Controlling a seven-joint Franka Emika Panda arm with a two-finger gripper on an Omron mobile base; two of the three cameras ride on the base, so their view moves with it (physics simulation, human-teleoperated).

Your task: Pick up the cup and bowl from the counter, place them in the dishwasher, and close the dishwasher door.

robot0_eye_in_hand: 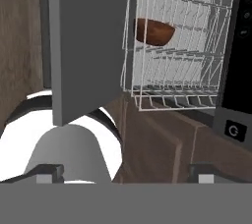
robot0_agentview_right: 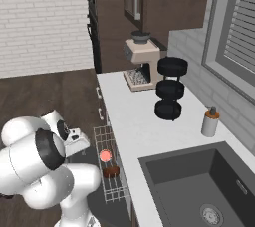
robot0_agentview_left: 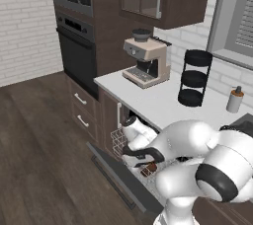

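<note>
**Dishes racked, door left to shut**

Left base view: counter (robot0_agentview_left: pixel 148 98) carries a coffee machine (robot0_agentview_left: pixel 146 61), a black three-tier rack (robot0_agentview_left: pixel 195 77) and a soap bottle (robot0_agentview_left: pixel 235 99), with no cup or bowl on it; below its front edge the dishwasher (robot0_agentview_left: pixel 129 142) stands open, the white wire rack (robot0_agentview_left: pixel 118 142) pulled out; the dishwasher door (robot0_agentview_left: pixel 121 174) hangs dropped from its bottom hinge, its long axis running along the cabinet front and its free edge pointing out into the room; the arm bends low over it and hides much of the rack.

Right base view: cup (robot0_agentview_right: pixel 105 156) sits in the rack, upright with its red top facing up; the bowl (robot0_agentview_right: pixel 111 171) lies just beside it, nearer the camera, tipped on its side, mouth toward the cup; both rest inside the wire basket, apart from the robot.

Hand view: gripper (robot0_eye_in_hand: pixel 125 174) shows its two tips set wide apart with nothing between them, so the jaws are open and empty; the grey door panel fills the upper left, the rack with bowl and cup the upper right, the black control strip (robot0_eye_in_hand: pixel 236 70) at the far right.

By my judgement the loading is finished and the closing step is in hand; the next move calls for getting under or behind the door's free edge and swinging it up about the hinge, likely pushing the rack in first.
</note>
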